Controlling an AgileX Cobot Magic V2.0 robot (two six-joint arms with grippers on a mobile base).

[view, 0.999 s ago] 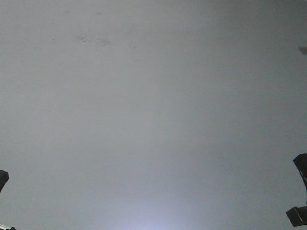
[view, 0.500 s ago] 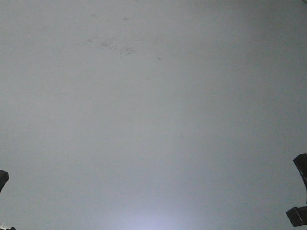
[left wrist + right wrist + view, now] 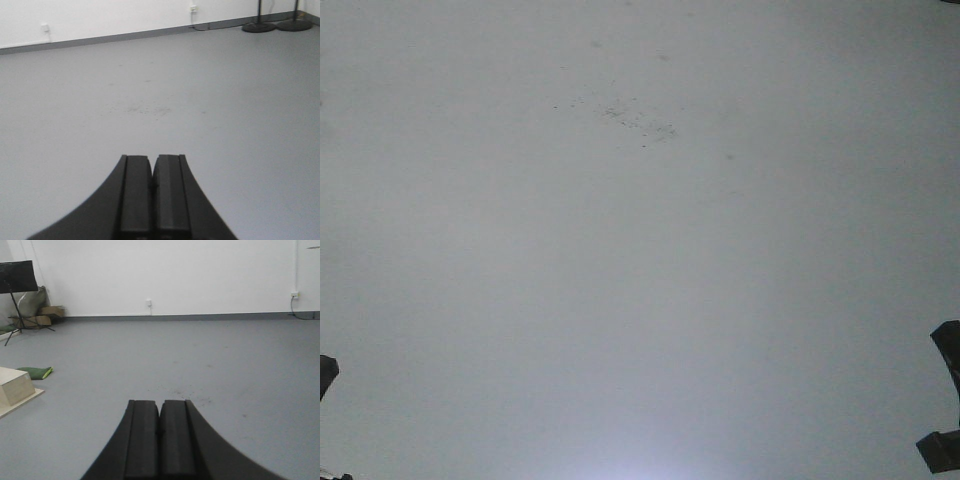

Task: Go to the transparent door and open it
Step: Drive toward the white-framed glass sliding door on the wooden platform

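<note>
The transparent door is out of view in every frame. My left gripper [image 3: 152, 158] is shut with nothing between its black pads, held above bare grey floor [image 3: 150, 85]. My right gripper [image 3: 159, 402] is shut as well, also empty, pointing over the floor towards a white wall [image 3: 175, 275]. In the front view only dark bits of the arms show at the lower left corner [image 3: 326, 372] and the right edge [image 3: 946, 400]; the rest is grey floor with a patch of dark specks [image 3: 635, 115].
Two black round stand bases [image 3: 272, 25] sit at the far right by the wall. A black music stand [image 3: 17, 285], cardboard boxes [image 3: 47, 315], a green cushion [image 3: 35, 372] and a pale wooden platform [image 3: 15, 387] lie left in the right wrist view.
The speck patch on the floor has slid right and downwards in the front view, so the base is moving. Both arms keep their places in the frame.
</note>
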